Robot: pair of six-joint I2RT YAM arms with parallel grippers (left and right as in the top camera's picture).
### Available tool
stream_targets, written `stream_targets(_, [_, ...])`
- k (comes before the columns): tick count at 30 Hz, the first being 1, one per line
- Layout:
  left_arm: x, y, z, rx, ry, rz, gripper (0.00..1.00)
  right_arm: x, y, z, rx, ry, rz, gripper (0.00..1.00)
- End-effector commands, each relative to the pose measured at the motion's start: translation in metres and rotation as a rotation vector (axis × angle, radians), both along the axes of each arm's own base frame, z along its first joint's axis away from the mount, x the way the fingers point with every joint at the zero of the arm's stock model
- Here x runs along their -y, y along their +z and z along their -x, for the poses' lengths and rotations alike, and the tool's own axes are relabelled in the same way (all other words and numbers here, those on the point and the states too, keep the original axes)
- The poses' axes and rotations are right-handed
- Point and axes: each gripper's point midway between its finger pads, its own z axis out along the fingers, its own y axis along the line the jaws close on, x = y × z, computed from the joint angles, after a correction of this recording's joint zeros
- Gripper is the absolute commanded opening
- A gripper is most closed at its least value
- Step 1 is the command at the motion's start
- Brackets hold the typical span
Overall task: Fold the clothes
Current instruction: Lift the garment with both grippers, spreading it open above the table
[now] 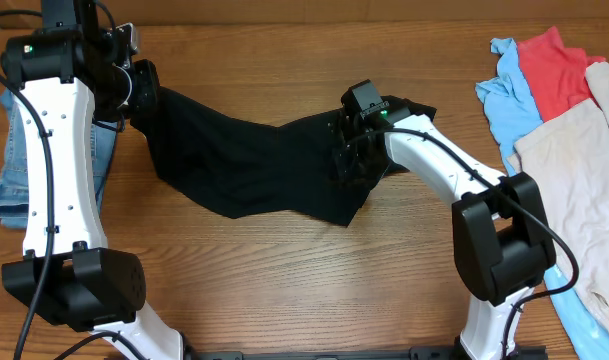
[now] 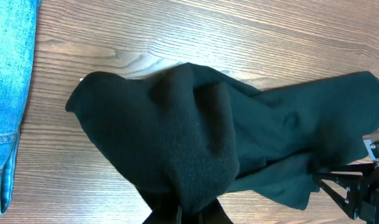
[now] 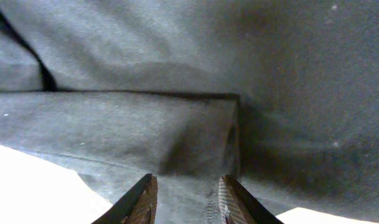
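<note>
Clamping a bunched end of the black soft-fabric T-shirt (image 1: 244, 160), the left gripper (image 2: 183, 214) is fully closed. The right gripper (image 3: 186, 200) has its jaws a little apart over a fold of the shirt; I cannot tell if they pinch it. The shirt stretches between both grippers over the brown wooden table (image 1: 284, 290), near the blue denim jeans (image 1: 6, 185).

left claw (image 2: 190, 211) tips buried in bunched black T-shirt (image 2: 195, 124), bottom edge crops them. right claw (image 3: 188, 182): finger bases cut off below, cloth fills everything ahead of it, can't tell if it's pinching. jeans (image 2: 9, 93) left of left claw run off-frame.
</note>
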Motion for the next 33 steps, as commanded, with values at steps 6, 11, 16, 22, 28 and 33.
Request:
stream_targets(6, [0.000,0.000,-0.001,0.006,-0.022,-0.010,0.04,0.001,-0.011,-0.003,0.000,0.000,0.022,0.36])
stream_targets(11, [0.000,0.001,-0.001,0.007,-0.022,-0.010,0.04,-0.008,-0.017,0.001,-0.036,0.009,-0.023,0.33])
stream_targets(16, [0.000,0.001,-0.001,0.007,-0.022,-0.010,0.04,-0.006,-0.016,0.004,-0.049,0.007,-0.017,0.04])
stream_targets(22, [0.000,0.001,-0.001,0.007,-0.022,-0.010,0.04,0.005,0.038,-0.008,0.030,-0.012,0.015,0.04])
stream_targets(28, [0.003,0.016,0.009,0.030,-0.030,-0.013,0.04,0.068,0.184,-0.041,0.277,-0.190,0.029,0.04])
stream_targets(33, [0.004,0.065,0.032,0.157,-0.023,-0.035,0.04,0.126,0.272,-0.030,0.437,-0.267,0.088,0.04])
